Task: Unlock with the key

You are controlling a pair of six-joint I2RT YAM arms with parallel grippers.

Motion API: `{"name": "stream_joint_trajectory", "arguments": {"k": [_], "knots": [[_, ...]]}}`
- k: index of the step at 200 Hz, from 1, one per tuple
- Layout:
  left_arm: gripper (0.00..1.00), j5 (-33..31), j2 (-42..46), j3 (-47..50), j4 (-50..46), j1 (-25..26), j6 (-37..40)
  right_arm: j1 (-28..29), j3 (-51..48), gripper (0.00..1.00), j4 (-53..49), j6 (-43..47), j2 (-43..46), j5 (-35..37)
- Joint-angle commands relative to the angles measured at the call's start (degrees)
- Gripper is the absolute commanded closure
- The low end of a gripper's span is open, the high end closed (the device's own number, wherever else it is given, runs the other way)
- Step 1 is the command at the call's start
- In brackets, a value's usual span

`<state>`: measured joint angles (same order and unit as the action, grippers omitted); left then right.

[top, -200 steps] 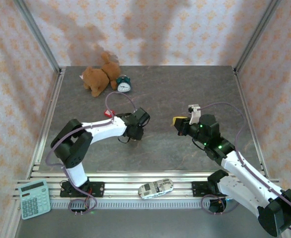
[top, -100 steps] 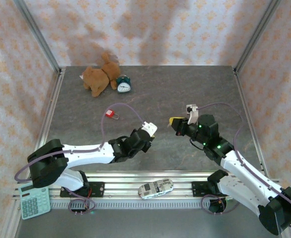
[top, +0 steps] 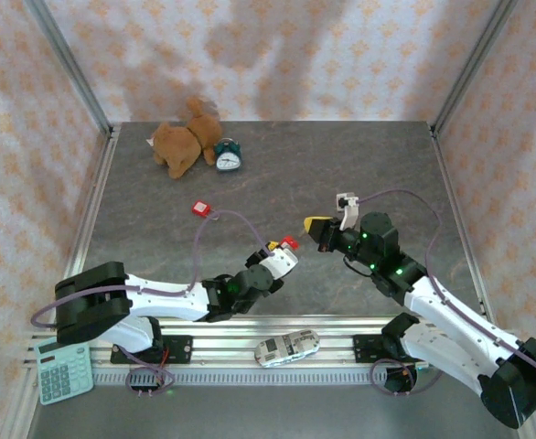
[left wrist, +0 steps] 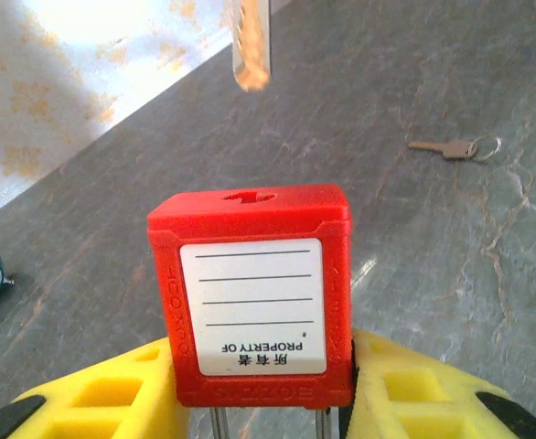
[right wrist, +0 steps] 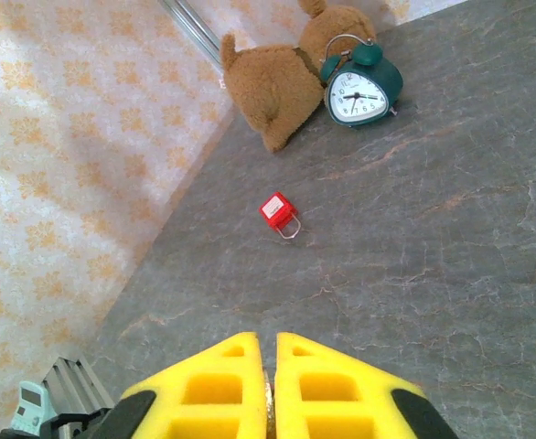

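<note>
My left gripper (top: 280,253) is shut on a red padlock (left wrist: 254,293), held by its sides between the yellow fingers (left wrist: 112,398) with the keyhole (left wrist: 246,196) facing up and the white label toward the camera. The padlock (top: 289,242) is lifted off the table at centre. My right gripper (top: 316,224) is shut on the key (right wrist: 268,402), a thin metal sliver between its pads. The key's blurred blade (left wrist: 250,46) hangs above the keyhole, apart from it.
A second red padlock (top: 201,208) lies on the table to the left. A spare key with a ring (left wrist: 454,147) lies on the table. A teddy bear (top: 181,142) and green alarm clock (top: 228,155) sit at the back left. A toy car (top: 286,346) and calculator (top: 64,366) are on the near rail.
The left arm has unfolded and lifted its gripper, turning it up so the red padlock faces the right gripper. The right gripper has moved left toward it.
</note>
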<state>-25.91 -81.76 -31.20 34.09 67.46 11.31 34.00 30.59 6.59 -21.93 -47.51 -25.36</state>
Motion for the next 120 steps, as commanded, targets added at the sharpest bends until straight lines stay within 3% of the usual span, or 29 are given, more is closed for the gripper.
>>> {"name": "stream_joint_trajectory", "arguments": {"k": [1,120], "knots": [[0.61,-0.20,1.22,1.23,4.98,-0.01,1.17,0.28,-1.35,0.92,3.04,-0.99,1.27,-0.65],[0.63,0.74,2.06,-0.09,0.33,-0.04,-0.92,1.73,-3.60,0.92,5.89,-3.92,1.45,-2.30]]}}
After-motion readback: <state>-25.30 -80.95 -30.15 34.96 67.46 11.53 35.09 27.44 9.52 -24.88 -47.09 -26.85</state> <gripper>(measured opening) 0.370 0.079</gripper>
